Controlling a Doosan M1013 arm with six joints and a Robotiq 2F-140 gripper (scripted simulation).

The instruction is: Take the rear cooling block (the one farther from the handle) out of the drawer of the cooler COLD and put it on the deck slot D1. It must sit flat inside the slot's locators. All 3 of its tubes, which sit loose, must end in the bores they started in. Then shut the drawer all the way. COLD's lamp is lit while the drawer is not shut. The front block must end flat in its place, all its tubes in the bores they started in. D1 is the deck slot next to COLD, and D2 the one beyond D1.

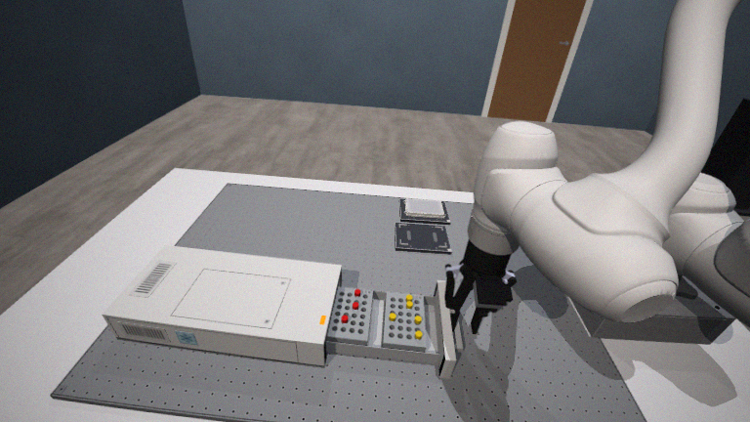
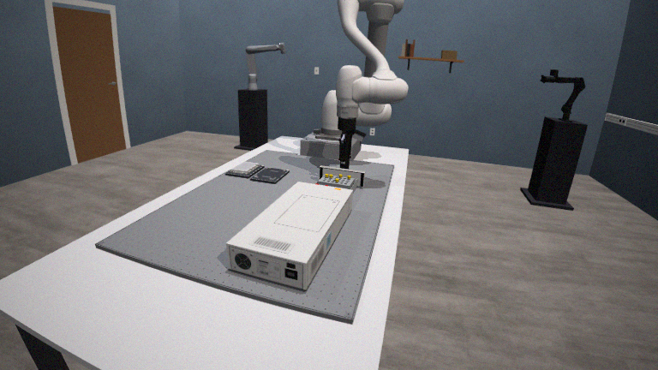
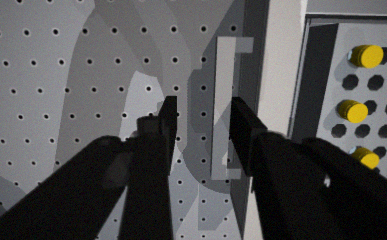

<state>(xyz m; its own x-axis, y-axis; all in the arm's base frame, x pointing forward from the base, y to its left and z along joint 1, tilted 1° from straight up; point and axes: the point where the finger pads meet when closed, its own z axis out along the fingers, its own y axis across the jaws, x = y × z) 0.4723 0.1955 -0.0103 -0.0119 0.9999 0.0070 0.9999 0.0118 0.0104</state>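
From where I stand, the nearest big thing on the white surface (image 1: 65, 262) (image 2: 272, 327) is the cooler COLD (image 1: 231, 295) (image 2: 296, 220), a long pale box with its orange lamp (image 1: 322, 319) (image 2: 337, 188) lit on top. Its drawer (image 1: 387, 352) (image 2: 341, 170) (image 3: 280, 55) stands open at the far end. The rear block (image 1: 349, 338) sits in it, just beside the housing, three red-capped tubes (image 1: 355, 305) upright in its bores. Next comes the front block (image 1: 404, 342) (image 2: 334, 182) (image 3: 360, 95), with five yellow-capped tubes (image 1: 409, 305) (image 2: 349, 177) (image 3: 355, 111). Past it, the end effector (image 1: 464, 330) (image 2: 344, 166) (image 3: 202, 113) points down, partly open and gripping nothing: one finger is between the handle (image 1: 457, 334) (image 3: 223, 100) and the drawer front, the other beyond the handle with a gap. Off to one side lies D1 (image 1: 422, 236) (image 2: 269, 175), holding no block; D2 (image 1: 452, 220) (image 2: 230, 173) carries a pale slab (image 1: 424, 207) (image 2: 245, 168). Behind rises the white arm (image 1: 603, 218) (image 2: 373, 89), and at the back wall hangs a shelf (image 2: 432, 59).
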